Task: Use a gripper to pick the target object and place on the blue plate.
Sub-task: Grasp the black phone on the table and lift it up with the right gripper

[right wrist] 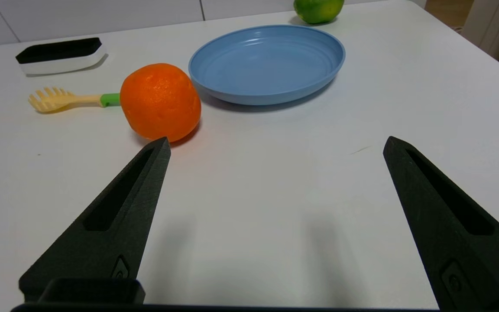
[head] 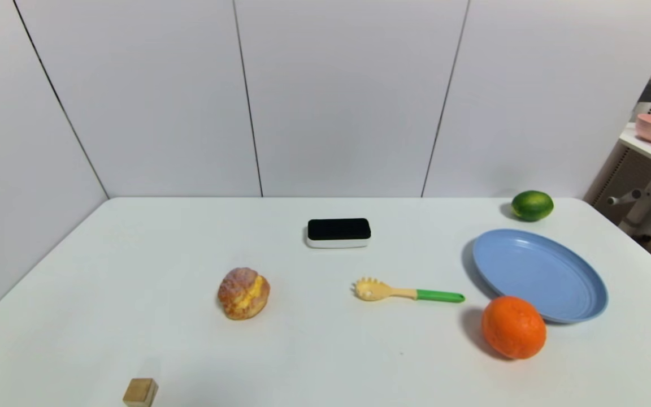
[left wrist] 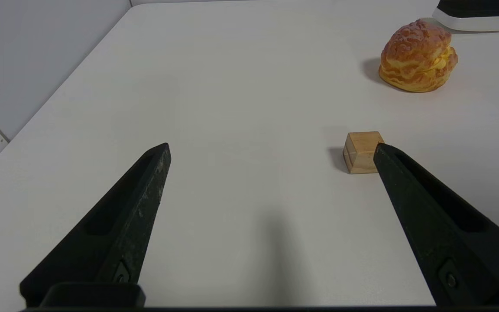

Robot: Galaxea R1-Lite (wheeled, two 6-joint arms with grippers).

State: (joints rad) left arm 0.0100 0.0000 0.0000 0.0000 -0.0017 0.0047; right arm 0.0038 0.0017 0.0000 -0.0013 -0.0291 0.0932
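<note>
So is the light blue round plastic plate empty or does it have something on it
Empty: the light blue round plastic plate shows only bare ridged surface; the orange fruit sits beside it.

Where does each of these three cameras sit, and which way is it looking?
Head view: high on the robot, looking down across the table; no arm shows.
Left wrist view: low behind the open left gripper, facing the wooden cube and cream puff.
Right wrist view: behind the open right gripper, facing the orange and blue plate.
Both wrist views share the black-topped block.
</note>
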